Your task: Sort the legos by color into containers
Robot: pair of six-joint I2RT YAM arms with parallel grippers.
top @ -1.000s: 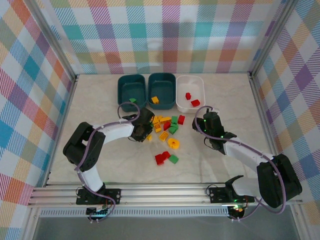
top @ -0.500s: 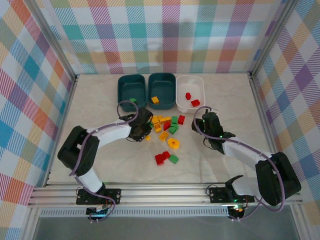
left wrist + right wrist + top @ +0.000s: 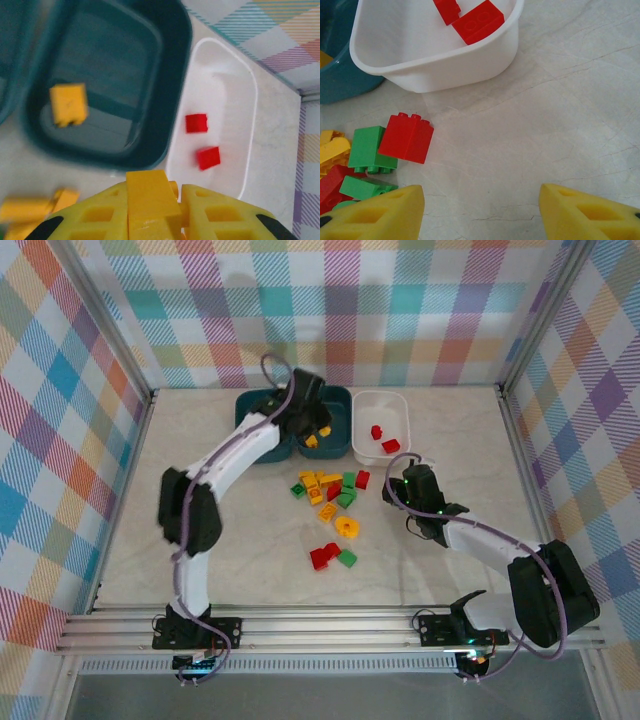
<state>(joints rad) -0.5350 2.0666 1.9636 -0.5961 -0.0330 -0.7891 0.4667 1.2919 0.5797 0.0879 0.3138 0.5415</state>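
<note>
left wrist view: left gripper (image 3: 314, 424) is nearly closed, pinching a yellow brick (image 3: 148, 192) between its pads. risk: if it lets go too soon, the brick clips the rim of the middle teal tub (image 3: 173, 90) or hops into the white tub (image 3: 248, 107) just beside it, mixing with the reds (image 3: 196, 123). the view is blurry; the brick probably sits over the tub's near edge, with a lone yellow piece (image 3: 68, 103) inside ahead. right gripper (image 3: 481, 207) is wide open and empty, near a red brick (image 3: 406, 137) on the table (image 3: 560, 125).

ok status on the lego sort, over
left gripper shut on yellow brick, at middle teal tub. right gripper open, near loose red brick. drop path looks clear.
</note>
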